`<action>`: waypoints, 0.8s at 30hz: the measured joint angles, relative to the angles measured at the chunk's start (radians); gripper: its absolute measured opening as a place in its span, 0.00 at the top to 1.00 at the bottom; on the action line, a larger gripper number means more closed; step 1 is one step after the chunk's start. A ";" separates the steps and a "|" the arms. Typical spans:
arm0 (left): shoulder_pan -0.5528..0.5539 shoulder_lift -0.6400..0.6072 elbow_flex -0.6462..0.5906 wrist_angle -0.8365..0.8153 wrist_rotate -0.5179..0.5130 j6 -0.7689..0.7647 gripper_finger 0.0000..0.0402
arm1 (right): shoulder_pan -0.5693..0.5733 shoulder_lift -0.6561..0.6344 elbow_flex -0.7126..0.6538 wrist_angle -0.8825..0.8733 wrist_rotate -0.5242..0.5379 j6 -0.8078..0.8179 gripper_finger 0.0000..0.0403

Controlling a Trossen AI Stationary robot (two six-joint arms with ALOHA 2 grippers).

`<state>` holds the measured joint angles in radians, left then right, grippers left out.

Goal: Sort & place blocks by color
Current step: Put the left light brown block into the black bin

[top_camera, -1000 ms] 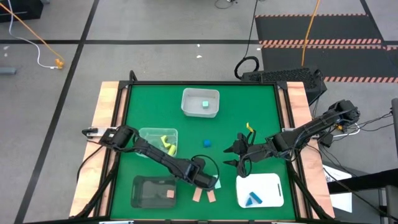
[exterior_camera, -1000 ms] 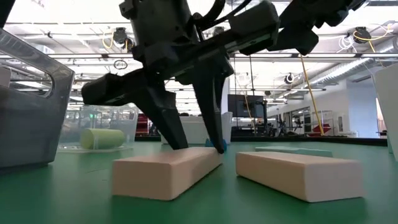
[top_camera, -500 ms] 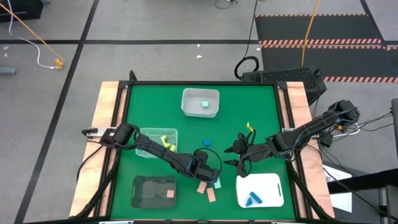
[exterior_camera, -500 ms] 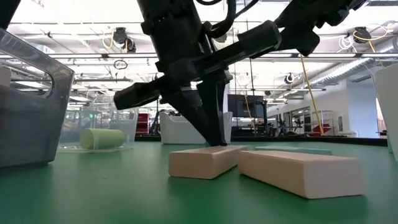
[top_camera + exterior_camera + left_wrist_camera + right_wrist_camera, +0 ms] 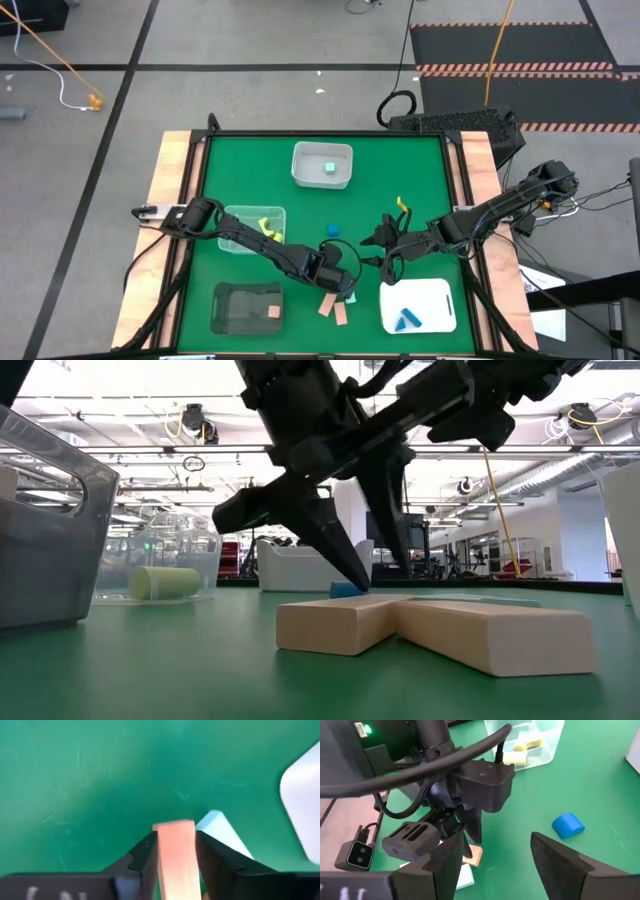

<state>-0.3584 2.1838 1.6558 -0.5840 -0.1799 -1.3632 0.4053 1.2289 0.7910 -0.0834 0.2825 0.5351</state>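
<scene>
Two tan-pink blocks lie on the green table near its front edge. One tan-pink block has its side against the other tan-pink block. My left gripper slants down over the first block's far end, fingers apart on either side of it. A mint block lies flat just beyond. A blue block sits mid-table. My right gripper hovers open to the right, holding nothing. My left gripper has one finger and the other finger close along the two long sides of the tan-pink block's far end, slanting down from above. Whether they touch it I cannot tell. The block lies flat on the table.
A clear bin with yellow blocks stands at the left. A white bin with a mint block is at the back. A dark tray holds a tan-pink block. A white tray with blue blocks is front right.
My left gripper's fingers closed together, then spread again, while it rose a little, rolled, and shifted toward the table's right. The left tan-pink block has slid right and turned about on the table, and now lies against the other tan-pink block.
</scene>
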 joint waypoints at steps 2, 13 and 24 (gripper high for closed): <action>-0.001 0.000 0.001 0.009 0.000 -0.004 0.59 | 0.000 0.000 0.000 0.005 0.000 0.002 0.45; -0.004 -0.002 0.002 0.010 0.093 -0.046 0.43 | 0.000 0.000 0.000 0.004 0.001 0.002 0.45; -0.006 -0.005 0.003 -0.013 0.097 -0.096 0.43 | 0.000 0.000 0.000 0.004 0.002 0.002 0.45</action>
<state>-0.3641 2.1792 1.6588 -0.5967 -0.0830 -1.4593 0.4053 1.2289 0.7910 -0.0794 0.2842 0.5375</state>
